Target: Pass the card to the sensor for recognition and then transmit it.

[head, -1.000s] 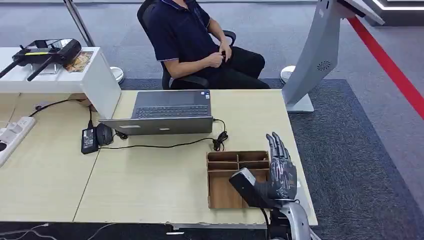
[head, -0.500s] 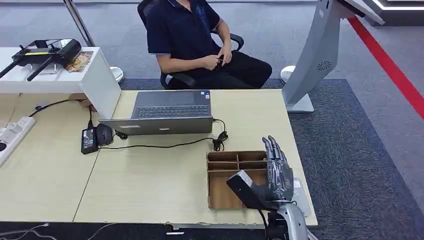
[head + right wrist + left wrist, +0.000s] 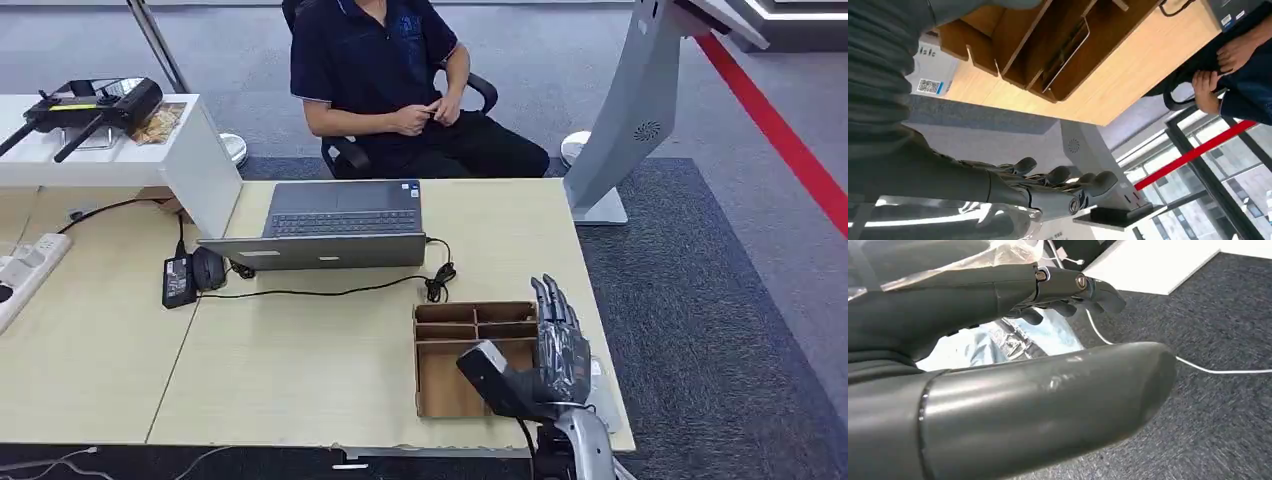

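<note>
My right hand (image 3: pixel 558 350) stands upright over the right end of a wooden divided tray (image 3: pixel 445 385), fingers straight and apart, holding nothing. In the right wrist view the same hand (image 3: pixel 1013 185) is spread, with the tray (image 3: pixel 1013 35) beyond it. A white item with a QR code (image 3: pixel 930 67) lies on the table beside the tray; in the head view the hand partly hides this white item (image 3: pixel 602 388). A grey kiosk stand (image 3: pixel 635 120) rises past the table's far right corner. My left hand (image 3: pixel 998 295) hangs over dark carpet, fingers loosely extended and empty.
A person (image 3: pixel 380 60) sits in a chair across the table (image 3: pixel 300 360). A laptop (image 3: pixel 335 225), its cable, a mouse and a power brick (image 3: pixel 178 280) lie mid-table. A white shelf with a black controller (image 3: pixel 90 100) is at the far left.
My right hand has sunk slightly beside the tray and stays spread. The person has swivelled in the chair toward the table.
</note>
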